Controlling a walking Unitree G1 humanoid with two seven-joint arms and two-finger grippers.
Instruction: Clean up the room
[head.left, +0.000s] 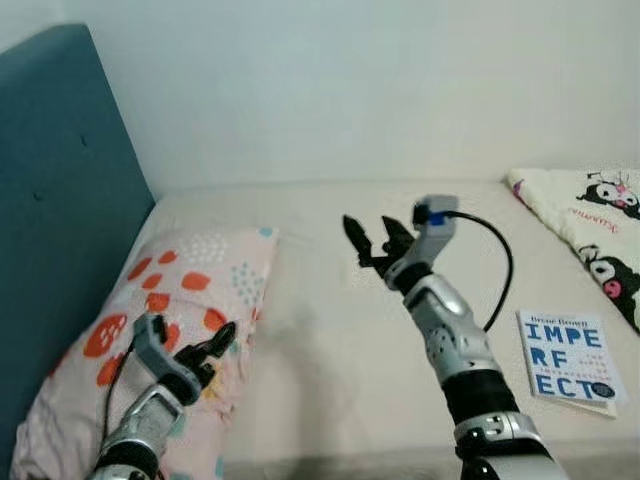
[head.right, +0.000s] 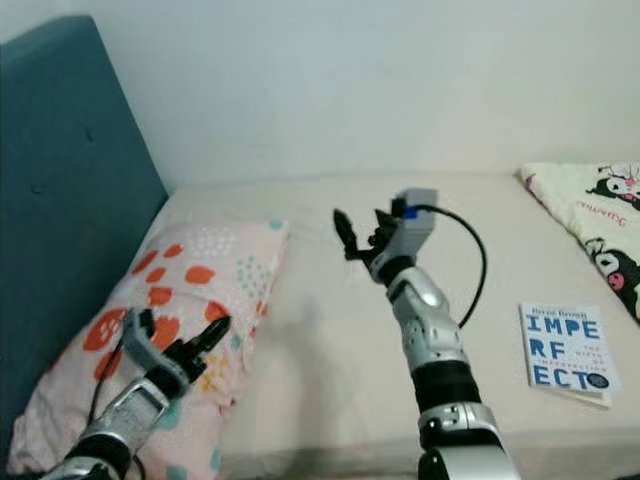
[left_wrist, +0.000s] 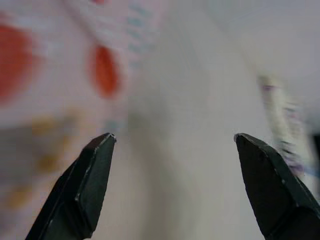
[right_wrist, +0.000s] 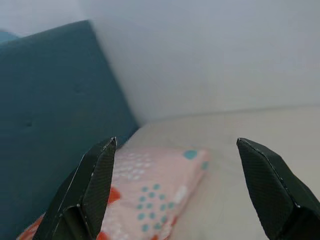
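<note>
You are looking down on a bed (head.left: 330, 330) with a plain cream sheet, set against a white wall (head.left: 350, 90). A teal padded headboard (head.left: 60, 200) runs up your 9 to 10 o'clock side. At 8 o'clock a pink pillow (head.left: 200, 300), printed with orange blobs and small teal dots, lies against the headboard. At 3 o'clock, at the bed's far right edge, you can see a cream blanket (head.left: 590, 215) with black cartoon figures. At 4 o'clock a book (head.left: 566, 358) lies flat on the sheet, its white cover carrying large blue letters.

Your left gripper (head.left: 205, 350) sits low at 7 o'clock, right over the near end of the pillow; whether it touches the fabric you cannot tell from the head views. In the left wrist view its fingers (left_wrist: 85, 185) stand wide apart with nothing between them, the blurred pillow print and the sheet beyond.

Your right gripper (head.left: 370, 238) is raised above the middle of the sheet, near 12 o'clock, pointing toward the pillow and headboard. Its fingers (right_wrist: 90, 190) are spread too, and hold nothing. The book lies well apart from it, behind and to the right of the forearm, around 4 o'clock from the fingertips. The pillow lies off at its 8 o'clock, with bare sheet between.
</note>
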